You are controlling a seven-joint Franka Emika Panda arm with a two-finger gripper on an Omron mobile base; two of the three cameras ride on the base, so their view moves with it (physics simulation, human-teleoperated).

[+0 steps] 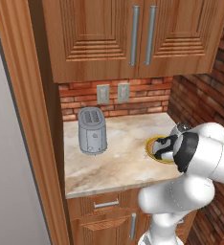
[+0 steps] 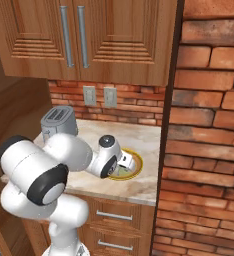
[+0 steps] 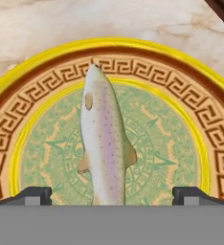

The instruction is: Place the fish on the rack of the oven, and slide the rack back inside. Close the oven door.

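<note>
The robot's two-finger claw (image 3: 112,195) stands with its jaws spread wide and holds nothing. In the hand view its two dark fingertips (image 3: 31,195) rise at either side of the rear body of the small, slender, pale grey-white fish (image 3: 106,143). The fish lies lengthwise between them, head pointing away from the hand, on the round yellow-rimmed plate (image 3: 190,103) with a brown key-pattern band and a pale green centre.

In the left base view the white arm reaches over the beige marbled stone counter (image 1: 118,158), and the claw (image 1: 162,147) hangs just above the plate (image 1: 150,143), which it partly hides. Well apart on the same counter stands a grey metal two-slot toaster (image 1: 92,130). Behind it run a red brick wall (image 1: 142,98) with two grey wall sockets (image 1: 112,93), and wooden cupboards (image 1: 133,33) hang above.

The step in hand appears to be the pickup of the fish; the placing on the rack and the closing of the door are not yet begun.

Risks, as judged from here:
- The fingertips straddle the body behind its middle. A closure there may pinch off-centre, so that the fish pivots or slips out when lifted.
- The fish lies flat on the plate. Too deep a descent would press the fingertips on the plate and could shift or tip it.
- Whether the claw is yet low enough to enclose the fish cannot be told.
</note>
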